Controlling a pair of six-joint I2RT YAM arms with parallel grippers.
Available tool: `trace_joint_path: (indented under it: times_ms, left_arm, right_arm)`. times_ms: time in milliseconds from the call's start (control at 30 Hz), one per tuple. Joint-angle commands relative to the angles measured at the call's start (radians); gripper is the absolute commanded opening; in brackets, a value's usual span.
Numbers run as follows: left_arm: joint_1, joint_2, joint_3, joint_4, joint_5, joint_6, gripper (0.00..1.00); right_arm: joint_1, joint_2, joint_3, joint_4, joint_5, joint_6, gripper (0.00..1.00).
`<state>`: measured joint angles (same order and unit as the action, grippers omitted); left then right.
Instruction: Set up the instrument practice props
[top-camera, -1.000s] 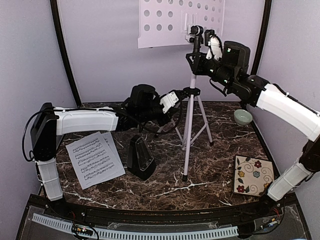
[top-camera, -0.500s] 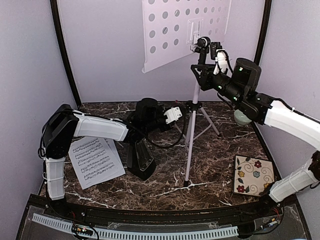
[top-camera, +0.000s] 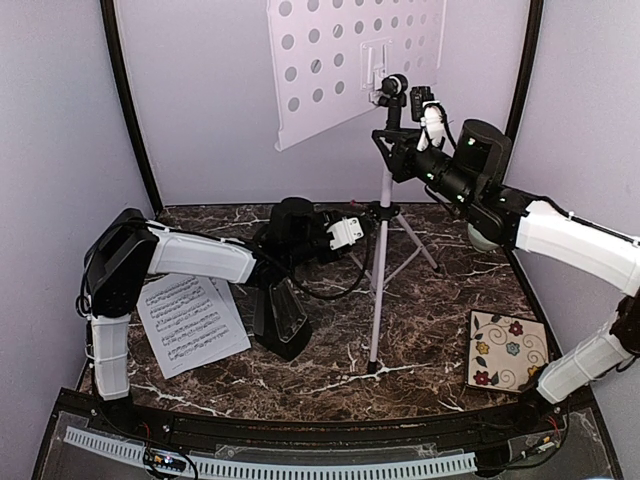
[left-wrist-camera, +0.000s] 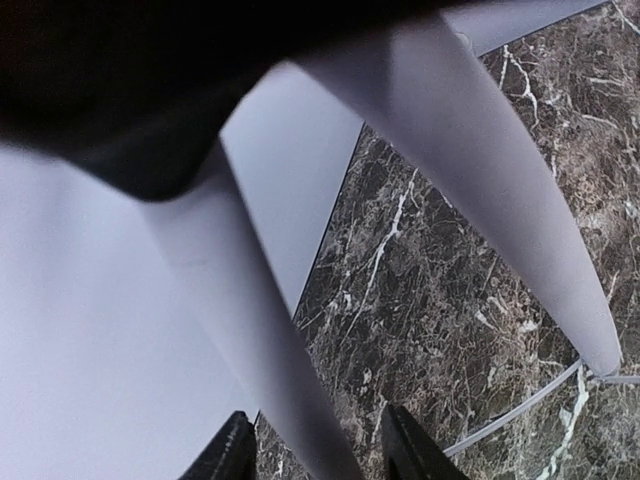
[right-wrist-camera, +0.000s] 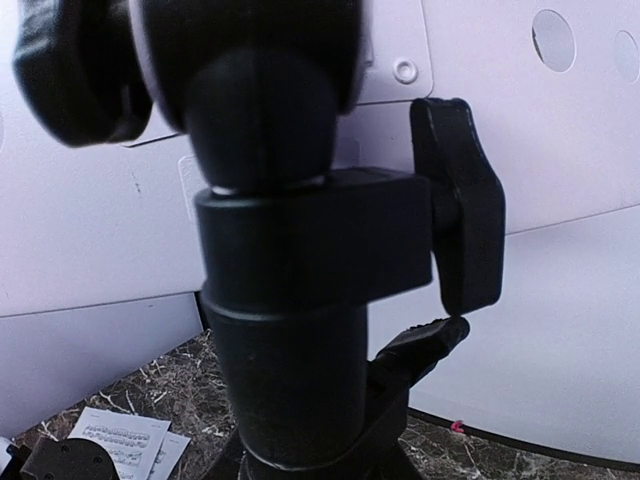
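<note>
Left arm: reaching low across the table (top-camera: 430, 330) from its base at the near left, its white forearm lying almost level and its wrist pointing at the tripod hub of the music stand (top-camera: 378, 270).
Left gripper (left-wrist-camera: 320, 455): standing with its jaws apart, wider than the white tripod leg (left-wrist-camera: 270, 370) that is running down between the two black fingertips.
Left fingers (left-wrist-camera: 232, 460): the leg is passing closer to this one than to the other. The wrist view shows it touching neither.
Right arm: rising from the near right corner, bending at the elbow and stretching up and inward to the top of the stand's pole.
Right gripper (top-camera: 392, 152): closing narrowly on the black neck of the stand, just under the hole-dotted desk (top-camera: 340, 70).
Right fingers (right-wrist-camera: 425, 345): one ribbed tip is showing beside the black tube, below the clamp knob.
Music stand: standing mid-table, its pole leaning slightly, its legs spreading over the dark marble and its white desk tilting high against the back wall.
Metronome (top-camera: 281, 318): sitting upright on the table left of the pole, just beneath the left forearm.
Music sheets (top-camera: 188, 322): lying flat and overlapping at the near left, beside the metronome.
Tile (top-camera: 508, 350): lying flat at the near right.
Bowl (top-camera: 480, 238): showing partly behind the right arm, at the far right.
</note>
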<state>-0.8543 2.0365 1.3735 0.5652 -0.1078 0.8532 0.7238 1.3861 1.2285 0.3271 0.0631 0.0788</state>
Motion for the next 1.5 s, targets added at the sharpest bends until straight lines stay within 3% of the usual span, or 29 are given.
trace_joint_path:
  times_ms: [0,133,267,533,700,900,1233,1467]
  left_arm:
    - [0.012,-0.006,0.031,-0.082,0.026,-0.027,0.49]
    - [0.044,-0.043,0.026,-0.141,0.098,-0.108,0.54]
    - [0.088,-0.082,0.006,-0.18,0.199,-0.184,0.65]
    - [0.129,-0.12,0.001,-0.264,0.36,-0.258,0.71]
    - [0.155,-0.147,-0.04,-0.293,0.434,-0.311,0.73]
    - [0.182,-0.171,-0.057,-0.329,0.472,-0.335,0.74]
    - [0.223,-0.174,0.018,-0.481,0.565,-0.351,0.73]
    - [0.233,-0.151,0.083,-0.565,0.656,-0.368,0.71]
  right_arm:
    - [0.011,0.002,0.084,0.164,-0.094,0.005,0.0]
    - [0.008,0.022,0.103,0.159,-0.097,0.009,0.0]
    - [0.003,0.042,0.115,0.163,-0.104,0.016,0.0]
    - [0.002,0.072,0.133,0.168,-0.114,0.025,0.01]
    - [0.002,0.076,0.149,0.142,-0.123,0.044,0.24]
    - [0.002,0.066,0.14,0.103,-0.133,0.08,0.58]
    - [0.02,0.012,0.075,-0.002,-0.127,0.132,0.97]
    - [0.051,-0.066,-0.019,-0.059,-0.073,0.166,1.0]
